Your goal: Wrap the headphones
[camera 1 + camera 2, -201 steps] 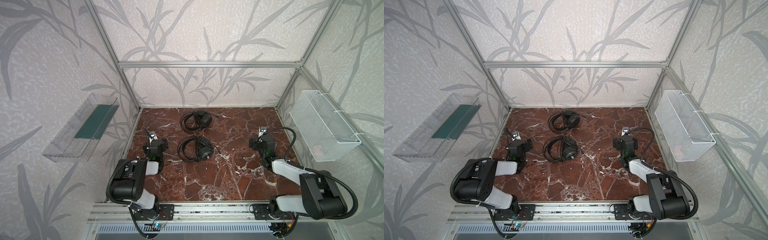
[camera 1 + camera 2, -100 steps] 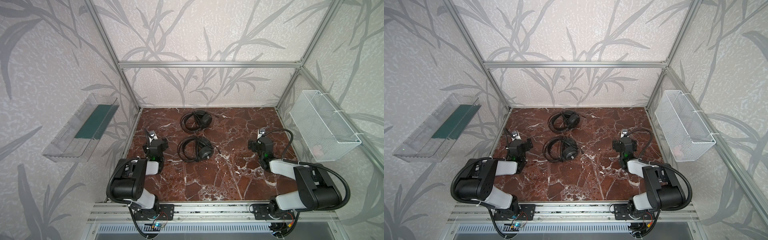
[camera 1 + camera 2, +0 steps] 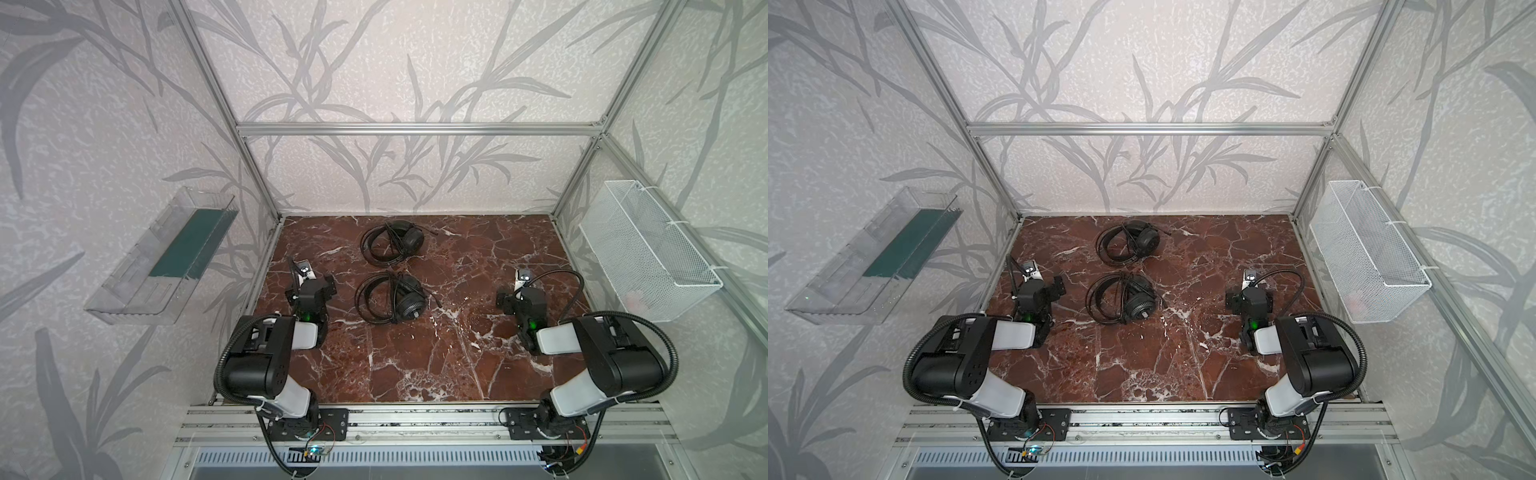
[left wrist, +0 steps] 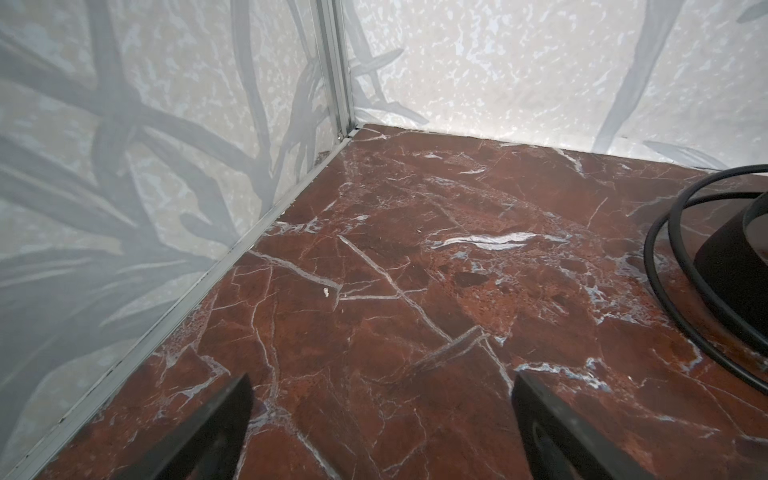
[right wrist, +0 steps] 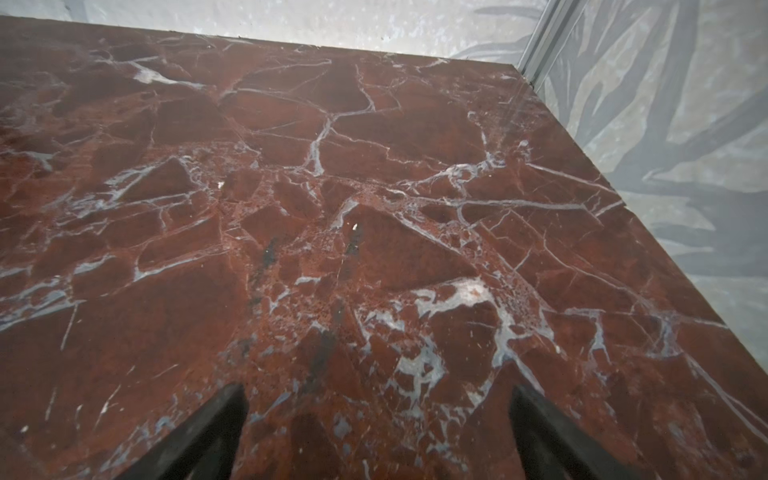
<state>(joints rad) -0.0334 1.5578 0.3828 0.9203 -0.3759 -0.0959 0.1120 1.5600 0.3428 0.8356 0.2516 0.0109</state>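
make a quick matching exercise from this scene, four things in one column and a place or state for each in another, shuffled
Things:
1. nearer headphones
2. white wire basket
3. clear tray
4. left gripper

Places or states:
a. hangs on the right side wall
b. open, nothing between the jaws
c. lies on the marble table, roughly between the two arms' wrists
d. hangs on the left side wall

Pairs: 1-c, 2-a, 3-d, 4-b
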